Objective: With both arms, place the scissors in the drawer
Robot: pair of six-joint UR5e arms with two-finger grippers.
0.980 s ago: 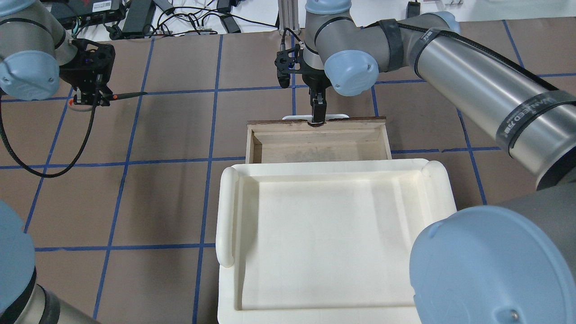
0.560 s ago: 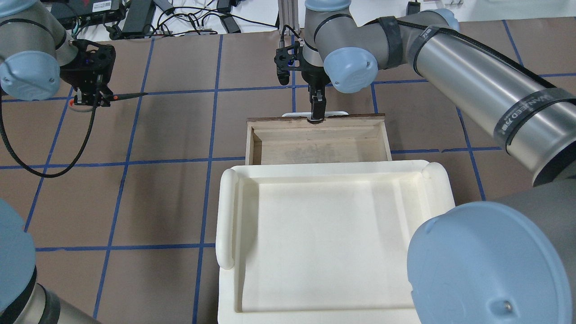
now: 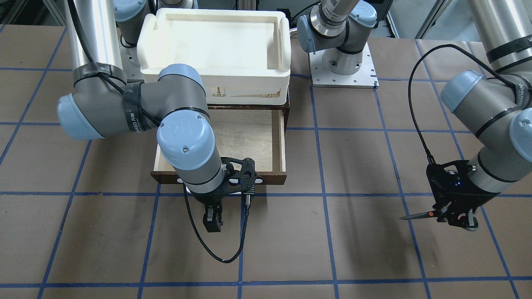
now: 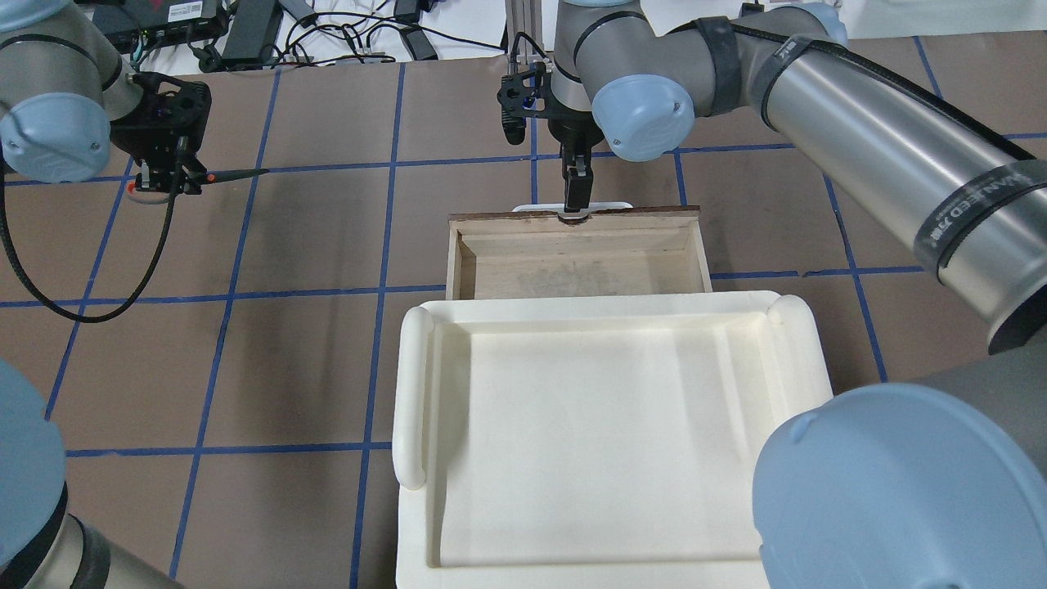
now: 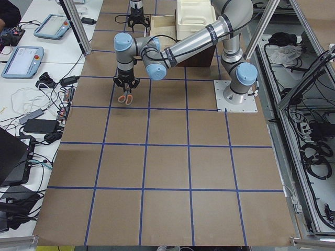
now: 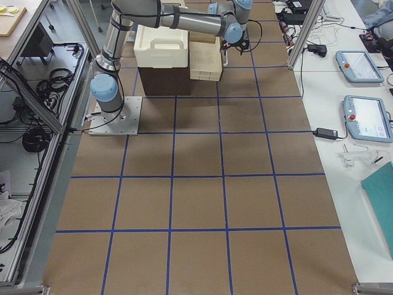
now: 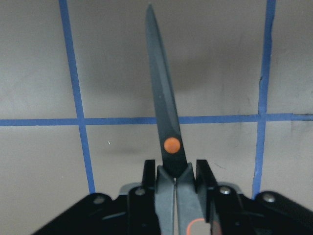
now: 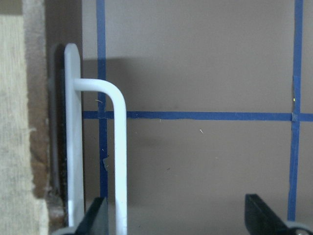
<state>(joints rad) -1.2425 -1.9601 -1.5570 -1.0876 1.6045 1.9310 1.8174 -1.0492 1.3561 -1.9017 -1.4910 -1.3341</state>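
My left pincer [image 7: 176, 180] is clenched on the scissors [image 7: 163, 107] at their handles. The blades are closed and point out level above the bench [image 4: 311, 368], well apart from the drawer [image 4: 499, 219] (which stands open). My right pincer [image 4: 577, 195] is released, jaws spread, with the drawer's white handle [image 8: 120, 147] between them, just beside one finger [image 8: 98, 218].

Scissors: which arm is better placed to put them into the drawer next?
Left. The left gripper is shut on the scissors, and the drawer is already open. The right gripper is open at the handle, holding nothing.
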